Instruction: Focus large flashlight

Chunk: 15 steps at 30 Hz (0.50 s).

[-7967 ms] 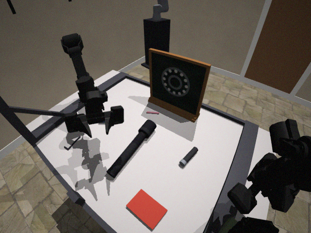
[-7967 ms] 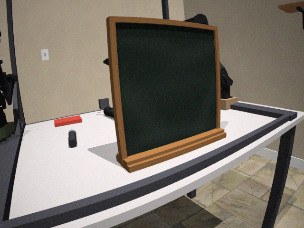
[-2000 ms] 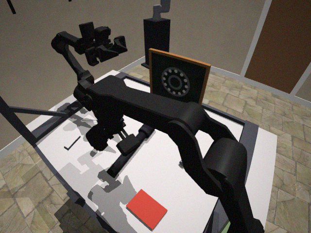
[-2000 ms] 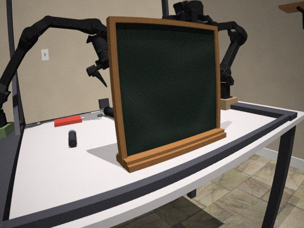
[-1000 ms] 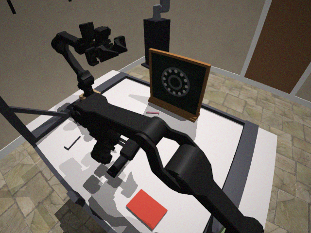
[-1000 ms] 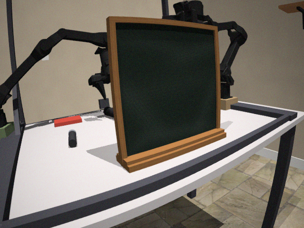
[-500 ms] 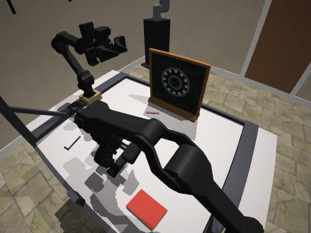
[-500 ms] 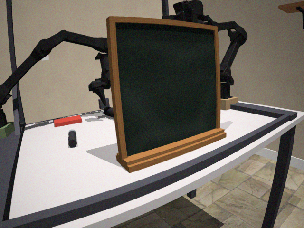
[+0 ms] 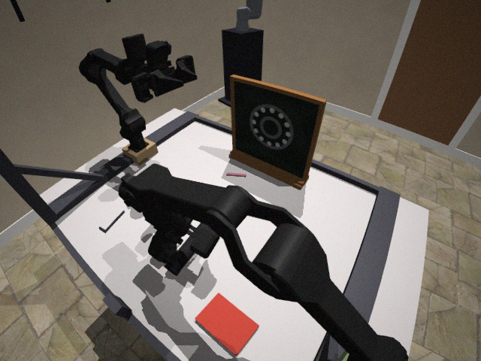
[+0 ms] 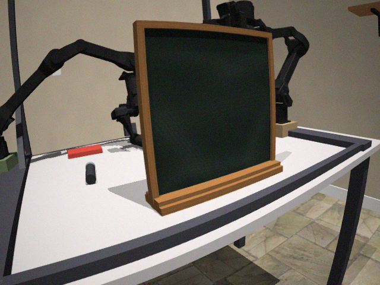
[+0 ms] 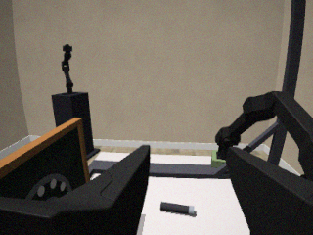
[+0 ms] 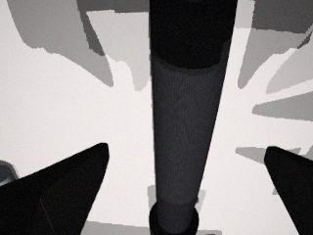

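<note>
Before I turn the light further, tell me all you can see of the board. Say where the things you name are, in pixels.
The board (image 9: pixel 271 127) (image 10: pixel 208 110) (image 11: pixel 61 157) stands upright on the white table (image 9: pixel 341 217) (image 10: pixel 61 221) (image 11: pixel 220 191): dark green panel, orange-brown, wood-like frame, stepped base. One face is plain; the other shows two grey rings, with light dots around the inner one, close to the outer. Only the table visibly touches it.

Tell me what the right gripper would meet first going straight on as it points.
The barrel of the large flashlight, which lies in line with the gap of the open right gripper; how near it is, the wrist view leaves unclear.
</note>
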Each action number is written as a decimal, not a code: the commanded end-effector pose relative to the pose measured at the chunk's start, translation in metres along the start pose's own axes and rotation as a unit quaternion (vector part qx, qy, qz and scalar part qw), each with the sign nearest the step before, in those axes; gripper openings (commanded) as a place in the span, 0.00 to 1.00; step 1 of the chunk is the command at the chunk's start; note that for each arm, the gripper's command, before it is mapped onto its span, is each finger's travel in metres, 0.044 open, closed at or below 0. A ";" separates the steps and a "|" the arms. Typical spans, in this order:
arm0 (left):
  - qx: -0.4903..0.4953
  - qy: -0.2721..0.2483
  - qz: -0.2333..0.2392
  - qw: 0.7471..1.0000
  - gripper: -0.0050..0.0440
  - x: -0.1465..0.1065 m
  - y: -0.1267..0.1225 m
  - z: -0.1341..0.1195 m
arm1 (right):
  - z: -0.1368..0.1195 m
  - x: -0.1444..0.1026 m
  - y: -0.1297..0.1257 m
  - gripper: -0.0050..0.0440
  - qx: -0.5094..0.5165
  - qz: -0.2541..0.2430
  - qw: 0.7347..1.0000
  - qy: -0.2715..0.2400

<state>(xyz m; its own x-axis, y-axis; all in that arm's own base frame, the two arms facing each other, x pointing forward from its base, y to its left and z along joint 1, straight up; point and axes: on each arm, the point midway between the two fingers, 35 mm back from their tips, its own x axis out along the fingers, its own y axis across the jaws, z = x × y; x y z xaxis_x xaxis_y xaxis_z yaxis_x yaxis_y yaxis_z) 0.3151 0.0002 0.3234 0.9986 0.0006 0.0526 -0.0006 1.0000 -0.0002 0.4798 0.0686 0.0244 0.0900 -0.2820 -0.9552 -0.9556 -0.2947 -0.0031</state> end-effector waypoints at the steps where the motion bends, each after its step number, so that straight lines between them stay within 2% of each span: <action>1: 0.001 -0.008 0.002 1.000 0.53 -0.001 0.001 0.007 | -0.002 -0.005 -0.002 1.00 0.002 -0.011 1.000 0.002; 15: 0.001 -0.008 0.002 1.000 0.53 -0.001 0.001 0.007 | 0.005 0.018 -0.002 1.00 0.001 -0.010 1.000 0.001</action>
<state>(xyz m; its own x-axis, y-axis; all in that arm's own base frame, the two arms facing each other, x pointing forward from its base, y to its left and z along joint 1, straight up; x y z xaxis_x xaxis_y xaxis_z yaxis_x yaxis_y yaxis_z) 0.3151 0.0002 0.3234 0.9986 0.0006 0.0526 -0.0006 1.0000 -0.0002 0.4801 0.0684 0.0038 0.0938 -0.2811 -0.9551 -0.9555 -0.2948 -0.0070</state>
